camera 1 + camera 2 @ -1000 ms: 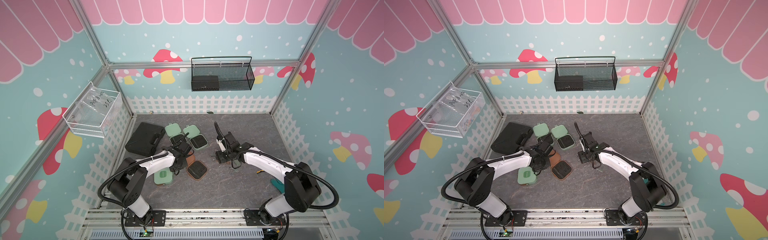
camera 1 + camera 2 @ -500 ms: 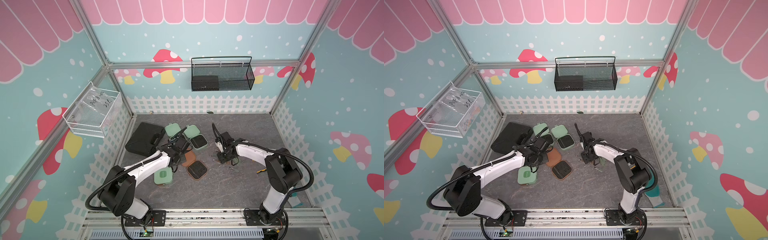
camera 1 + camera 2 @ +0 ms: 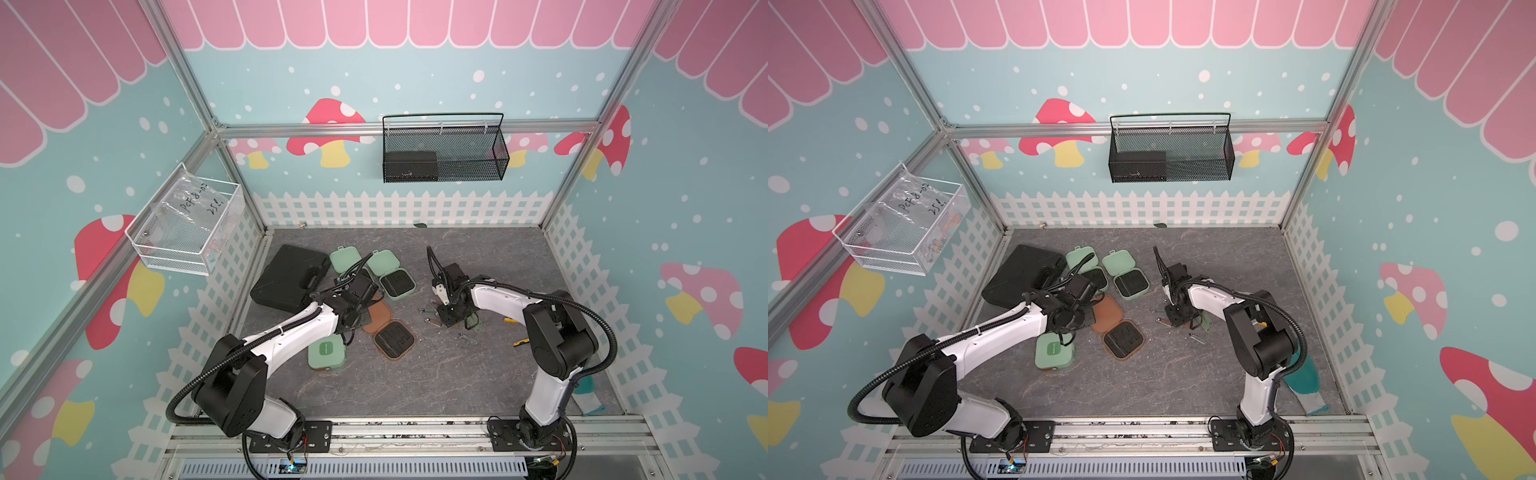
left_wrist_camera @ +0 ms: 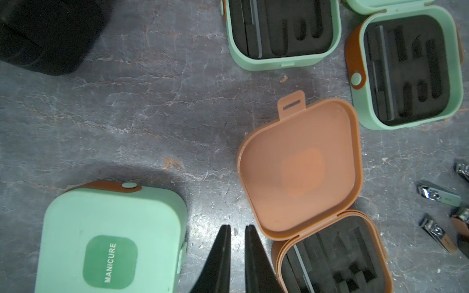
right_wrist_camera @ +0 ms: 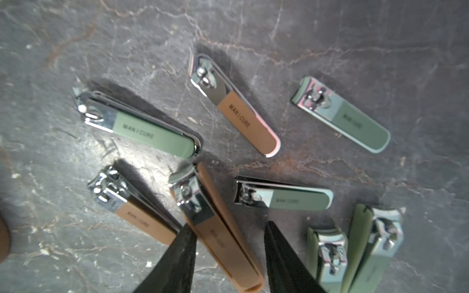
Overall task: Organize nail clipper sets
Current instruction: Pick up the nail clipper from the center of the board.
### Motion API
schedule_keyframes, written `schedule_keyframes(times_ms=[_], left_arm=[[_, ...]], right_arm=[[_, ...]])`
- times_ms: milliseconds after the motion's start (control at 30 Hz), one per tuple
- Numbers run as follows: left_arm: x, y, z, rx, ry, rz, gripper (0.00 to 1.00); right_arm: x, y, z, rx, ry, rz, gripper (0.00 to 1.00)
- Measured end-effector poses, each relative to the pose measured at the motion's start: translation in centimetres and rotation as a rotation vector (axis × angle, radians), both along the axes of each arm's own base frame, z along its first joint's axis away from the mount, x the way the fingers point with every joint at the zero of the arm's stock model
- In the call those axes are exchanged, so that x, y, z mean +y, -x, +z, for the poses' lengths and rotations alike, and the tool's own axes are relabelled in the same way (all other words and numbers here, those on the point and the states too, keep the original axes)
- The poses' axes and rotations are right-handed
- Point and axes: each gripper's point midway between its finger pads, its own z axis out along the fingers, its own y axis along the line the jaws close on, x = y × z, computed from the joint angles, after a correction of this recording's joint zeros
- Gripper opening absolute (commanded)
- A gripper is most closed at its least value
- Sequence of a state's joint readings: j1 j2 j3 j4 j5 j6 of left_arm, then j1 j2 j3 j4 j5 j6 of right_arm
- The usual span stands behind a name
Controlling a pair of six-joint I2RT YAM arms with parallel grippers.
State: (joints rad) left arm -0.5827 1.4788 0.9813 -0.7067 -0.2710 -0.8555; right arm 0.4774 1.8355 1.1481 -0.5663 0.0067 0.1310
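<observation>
While the brown case is lying open at centre right of the left wrist view, the left gripper is hovering nearly closed and empty, and the right gripper is standing half-open astride a brown clipper, its fingers possibly touching it.

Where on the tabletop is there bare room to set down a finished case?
Bare tabletop lies between the brown case and the two arm bases, and along the back fence behind the right arm. It is crowded around the green cases by the black case, and where the clippers lie scattered.
</observation>
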Motion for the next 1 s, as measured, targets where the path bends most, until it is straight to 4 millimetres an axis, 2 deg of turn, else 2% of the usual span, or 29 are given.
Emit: schedule_keyframes(times_ms=[233, 500, 733, 867, 1000], left_arm=[[0.0, 0.1, -0.1, 0.002, -0.001, 0.0, 0.16], [0.2, 0.3, 0.1, 0.004, -0.003, 0.0, 0.16], [0.2, 0.3, 1.2, -0.024, 0.014, 0.001, 0.15], [0.3, 0.4, 1.4, -0.032, 0.019, 0.001, 0.15], [0.5, 0.7, 1.4, -0.034, 0.022, 0.001, 0.15]], right_arm=[[0.4, -0.2, -0.2, 0.015, -0.034, 0.033, 0.28], [1.0, 0.1, -0.1, 0.03, -0.071, 0.072, 0.02], [1.4, 1.2, 0.3, 0.073, -0.101, 0.083, 0.0], [2.3, 1.5, 2.8, 0.053, -0.137, 0.097, 0.0], [6.3, 2.0, 7.0, -0.025, -0.217, 0.164, 0.0]])
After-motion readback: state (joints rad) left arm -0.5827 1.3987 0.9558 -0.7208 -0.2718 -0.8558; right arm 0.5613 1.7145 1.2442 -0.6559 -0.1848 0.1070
